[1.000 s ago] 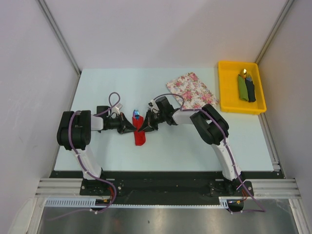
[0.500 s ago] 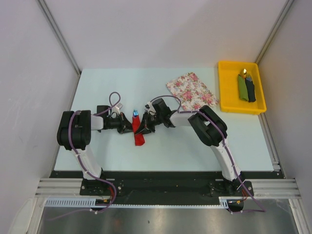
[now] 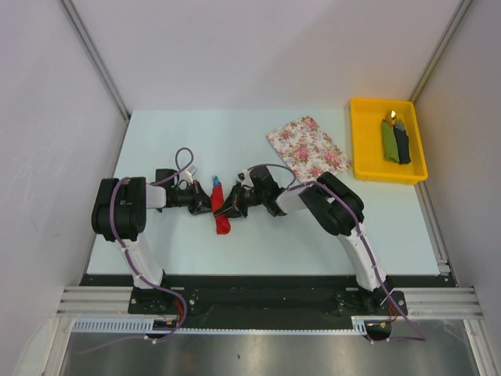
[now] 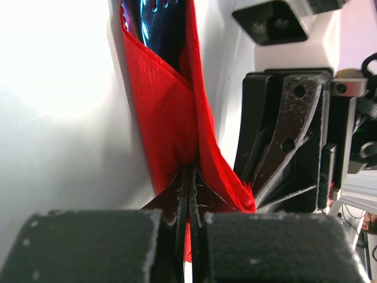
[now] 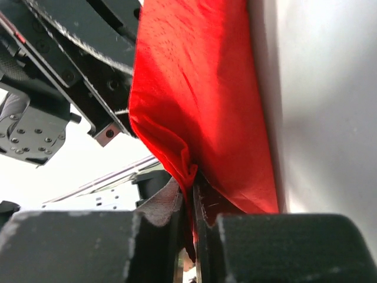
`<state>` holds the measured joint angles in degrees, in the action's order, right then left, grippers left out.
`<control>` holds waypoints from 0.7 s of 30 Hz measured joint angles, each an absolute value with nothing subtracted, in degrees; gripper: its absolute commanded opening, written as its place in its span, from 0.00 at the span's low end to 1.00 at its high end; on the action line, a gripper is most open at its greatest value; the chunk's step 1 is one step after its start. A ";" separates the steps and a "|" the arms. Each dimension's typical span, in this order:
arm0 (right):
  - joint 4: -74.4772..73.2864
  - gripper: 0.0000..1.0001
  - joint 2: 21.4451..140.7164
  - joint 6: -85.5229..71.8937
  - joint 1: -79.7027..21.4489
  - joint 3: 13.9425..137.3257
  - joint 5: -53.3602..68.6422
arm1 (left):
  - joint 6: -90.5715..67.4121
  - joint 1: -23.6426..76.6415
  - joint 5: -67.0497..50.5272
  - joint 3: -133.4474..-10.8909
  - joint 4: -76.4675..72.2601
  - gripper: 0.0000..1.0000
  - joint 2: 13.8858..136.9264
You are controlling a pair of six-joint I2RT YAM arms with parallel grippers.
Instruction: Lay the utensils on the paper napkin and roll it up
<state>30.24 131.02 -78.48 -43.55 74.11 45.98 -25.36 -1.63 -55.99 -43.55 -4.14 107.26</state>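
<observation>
The red paper napkin [image 3: 221,213] lies folded into a narrow bundle between my two grippers at the table's middle. Blue utensils [image 3: 216,182] poke out of its far end, and their dark blue tips [image 4: 156,23] show inside the fold. From the left, my left gripper [image 3: 210,205] is shut on the napkin's edge [image 4: 168,118], pinched at its fingertips [image 4: 189,171]. On the other side, my right gripper [image 3: 228,208] holds a crumpled fold of the napkin [image 5: 206,100] between nearly closed jaws [image 5: 193,180]. The two grippers almost touch.
A pink floral cloth [image 3: 308,145] lies at the back right. Beyond it stands a yellow tray [image 3: 358,141] with green and dark rolls [image 3: 395,141] in it. Grey walls close in the table on three sides.
The right wrist has slid left, closer to the left gripper, and the napkin bundle has narrowed. The left arm has stayed put.
</observation>
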 measured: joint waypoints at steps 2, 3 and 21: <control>33.63 0.14 131.24 -81.08 -43.83 72.75 45.74 | -25.36 -1.63 -55.94 -43.64 -3.97 0.00 107.26; 35.59 0.15 131.59 -82.63 -44.01 72.16 45.60 | -25.36 -1.63 -55.94 -43.64 -3.90 0.00 107.26; 39.07 0.23 133.10 -79.66 -43.59 71.05 44.66 | -24.80 -1.58 -55.33 -43.94 -2.66 0.00 106.65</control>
